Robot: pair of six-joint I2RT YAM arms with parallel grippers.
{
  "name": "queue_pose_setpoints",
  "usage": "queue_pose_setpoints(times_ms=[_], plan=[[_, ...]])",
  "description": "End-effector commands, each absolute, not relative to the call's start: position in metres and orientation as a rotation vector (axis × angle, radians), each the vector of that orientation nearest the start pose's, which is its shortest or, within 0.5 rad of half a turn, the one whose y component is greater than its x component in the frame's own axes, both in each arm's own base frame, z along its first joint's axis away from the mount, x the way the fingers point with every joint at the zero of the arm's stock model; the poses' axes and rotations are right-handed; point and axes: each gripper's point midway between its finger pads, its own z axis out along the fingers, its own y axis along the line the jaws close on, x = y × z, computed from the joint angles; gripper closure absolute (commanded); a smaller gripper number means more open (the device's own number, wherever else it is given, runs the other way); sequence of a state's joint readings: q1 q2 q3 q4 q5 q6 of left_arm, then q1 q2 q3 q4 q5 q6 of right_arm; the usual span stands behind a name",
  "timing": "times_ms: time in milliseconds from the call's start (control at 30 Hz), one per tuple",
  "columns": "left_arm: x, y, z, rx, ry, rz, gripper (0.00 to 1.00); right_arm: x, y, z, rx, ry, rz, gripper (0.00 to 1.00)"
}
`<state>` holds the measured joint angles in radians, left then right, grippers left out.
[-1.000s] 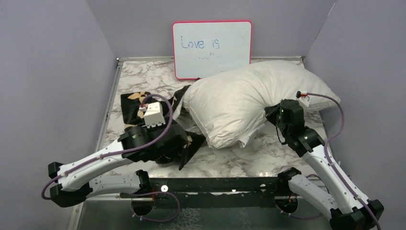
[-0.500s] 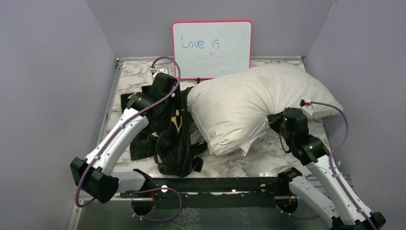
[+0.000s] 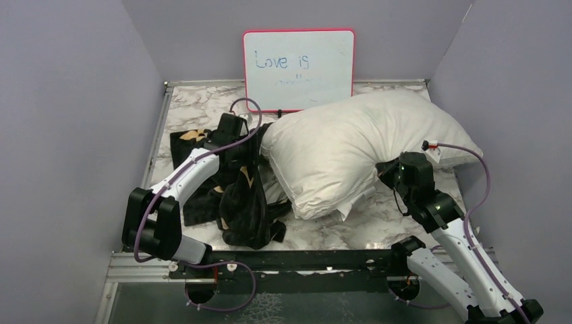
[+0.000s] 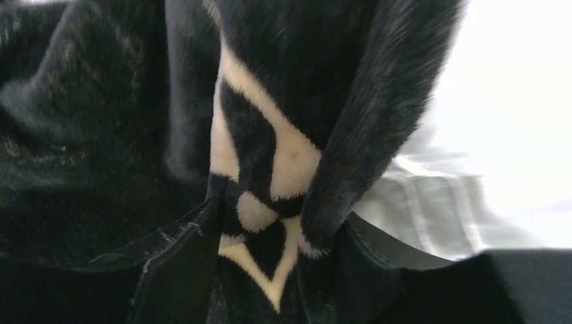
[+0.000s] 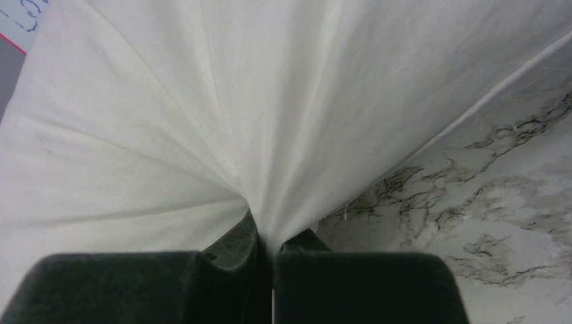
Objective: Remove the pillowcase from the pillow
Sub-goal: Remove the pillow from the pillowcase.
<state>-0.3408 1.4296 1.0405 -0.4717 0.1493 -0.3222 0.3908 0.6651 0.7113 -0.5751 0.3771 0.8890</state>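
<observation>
Pillowcase (image 3: 237, 199) first, from above: you've got it bunched in a dark heap on the left of the marble table (image 3: 195, 108), its right side touching the pillow (image 3: 351, 145). The pillow lies white and plump across the middle and right, in front of the pink-framed whiteboard (image 3: 298, 67). Your left arm (image 3: 192, 169) reaches into the top of that heap, and your right arm (image 3: 438, 206) meets the pillow's near edge.

Over to the left wrist: the left gripper (image 4: 280, 226) has its fingers apart, with a fold of black-and-tan fabric filling the gap and touching both. White pillow shows just beyond on the right. Whether that fold is truly pinched, you can't tell.

Right wrist: the right gripper (image 5: 270, 236) is clamped tight on a pinch of the pillow's white cloth, creases fanning out from the tips, marble beside it.
</observation>
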Motion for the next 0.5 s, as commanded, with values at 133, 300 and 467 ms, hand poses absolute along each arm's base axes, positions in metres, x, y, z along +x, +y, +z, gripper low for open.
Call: queue_pose_setpoints(times_ms=[133, 300, 467], plan=[[0.347, -0.048, 0.141, -0.284, 2.346, -0.118, 0.84, 0.256, 0.057, 0.228, 0.753, 1.855, 0.389, 0.99], [0.346, 0.068, 0.203, -0.558, 2.158, 0.085, 0.96, 0.251, 0.046, 0.234, 0.781, 1.804, 0.365, 0.99], [0.335, 0.121, 0.231, -0.634, 2.124, 0.265, 1.00, 0.251, 0.050, 0.238, 0.776, 1.799, 0.397, 0.99]])
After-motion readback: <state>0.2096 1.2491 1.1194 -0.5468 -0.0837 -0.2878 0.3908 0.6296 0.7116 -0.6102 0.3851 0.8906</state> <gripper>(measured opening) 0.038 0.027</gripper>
